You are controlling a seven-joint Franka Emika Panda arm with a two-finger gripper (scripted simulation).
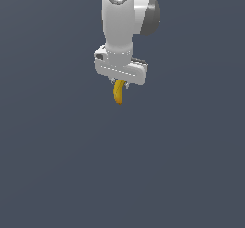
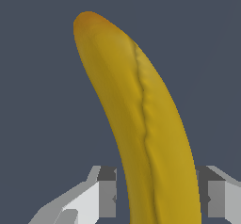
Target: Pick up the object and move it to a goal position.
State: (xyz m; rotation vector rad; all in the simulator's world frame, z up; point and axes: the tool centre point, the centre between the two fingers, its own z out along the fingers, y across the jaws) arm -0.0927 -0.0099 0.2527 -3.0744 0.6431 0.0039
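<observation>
Between the gripper's (image 1: 120, 82) closed fingers (image 2: 107, 192) hangs the banana (image 1: 118, 94).

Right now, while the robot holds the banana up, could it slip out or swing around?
The banana probably stays stiff, since it hangs below the gripper keeping its curve. Its skin looks smooth, so it might slide if the squeeze is weak. It is gripped near one end, so the long free part could perhaps pivot in a quick move.
</observation>
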